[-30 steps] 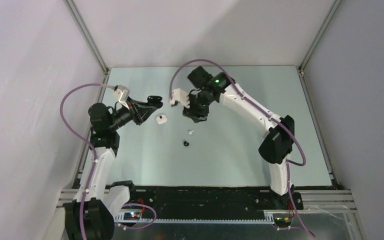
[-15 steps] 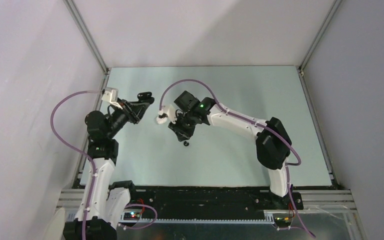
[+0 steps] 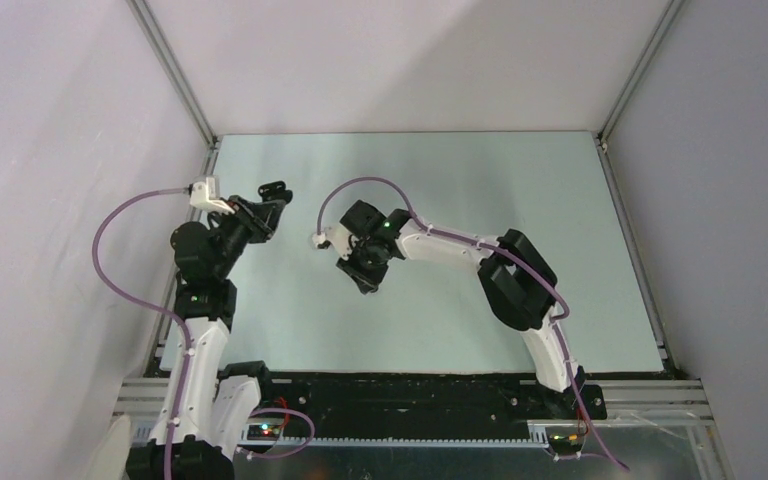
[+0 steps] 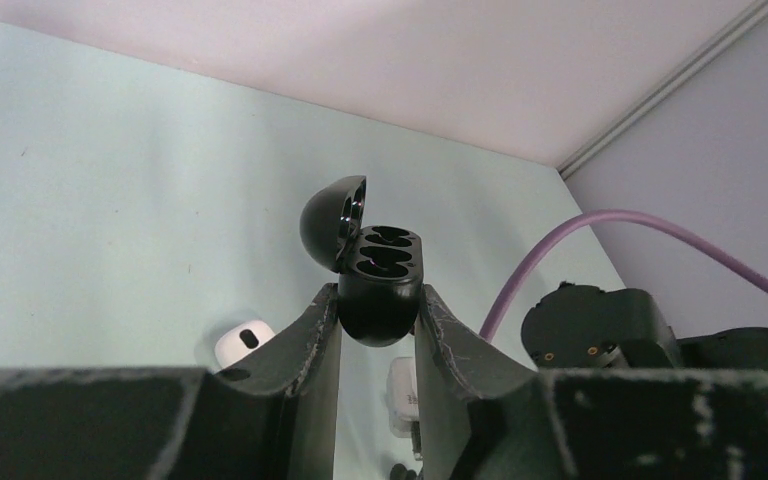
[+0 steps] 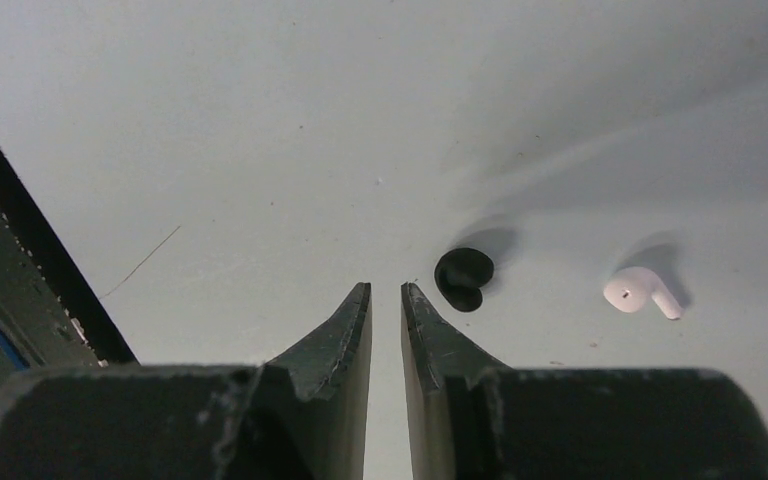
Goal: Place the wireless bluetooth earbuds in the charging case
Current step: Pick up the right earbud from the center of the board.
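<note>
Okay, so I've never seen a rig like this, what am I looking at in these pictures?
Two robot arms are bolted at the near edge of a pale table. The overhead picture shows both: left arm, right arm. The other two come from cameras on the wrists, looking out past each gripper's dark fingers. The left gripper grips a black charging case, lid open, two sockets showing; a white rounded object lies on the table nearby. The right gripper, its fingers a narrow gap apart, holds nothing; ahead of it lie a small black piece and a white earbud.
</note>
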